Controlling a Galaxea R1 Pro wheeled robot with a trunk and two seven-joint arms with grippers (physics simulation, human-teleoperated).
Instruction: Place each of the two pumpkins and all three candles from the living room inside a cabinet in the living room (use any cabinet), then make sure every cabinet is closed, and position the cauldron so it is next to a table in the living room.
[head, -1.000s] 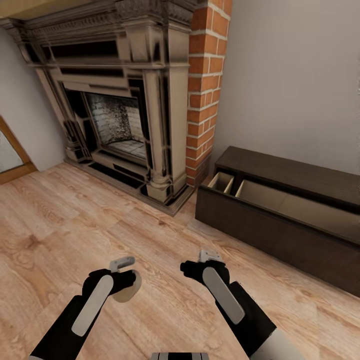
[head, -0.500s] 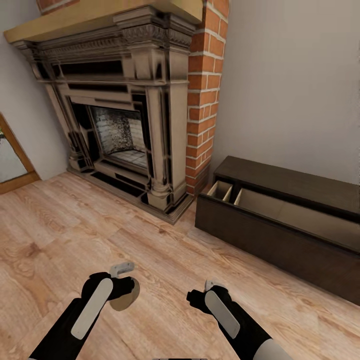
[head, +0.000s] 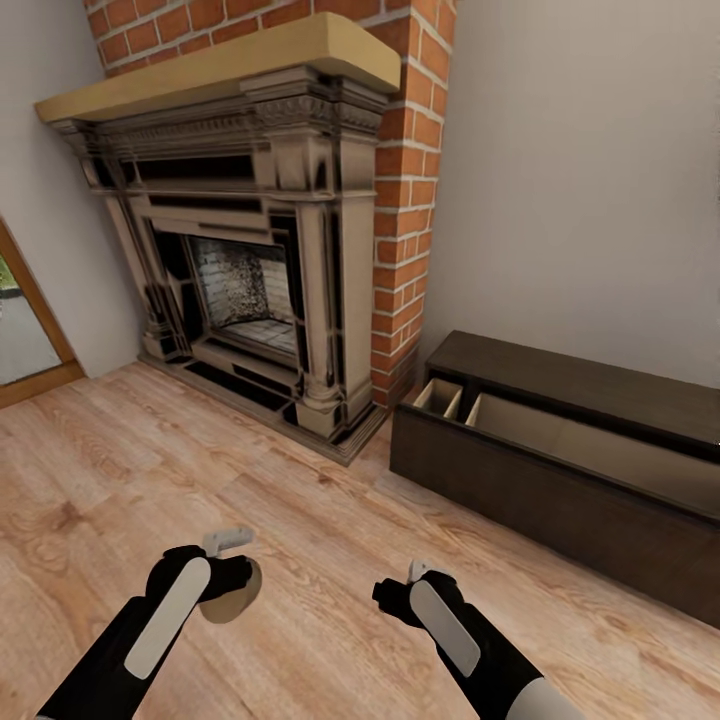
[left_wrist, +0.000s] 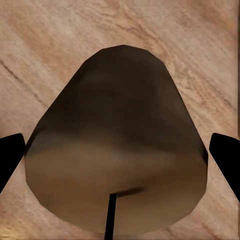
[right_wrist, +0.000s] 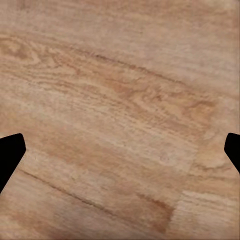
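Left wrist view: left gripper (left_wrist: 117, 150) jaws clamped across stubby olive-tan wax candle (left_wrist: 117, 150), above wood floor (right_wrist: 120, 100). Likely light, rigid, slick; side grip suits. Right gripper (head: 418, 585) jaws spread, empty. Dark-brown low cabinet (head: 540, 480) drawer open, well apart.

We see a brick-flanked fireplace (head: 255, 270) at the wall, with the cabinet (head: 560, 470) just to its right, one drawer standing open with a pale interior. Both arms reach over the wood floor (head: 320, 560). The left gripper (head: 228, 570) holds a tan candle (head: 232, 598), apparently clamped; the fingers are partly hidden. The right gripper (head: 418, 573) hangs above the floor, its finger spacing unclear.
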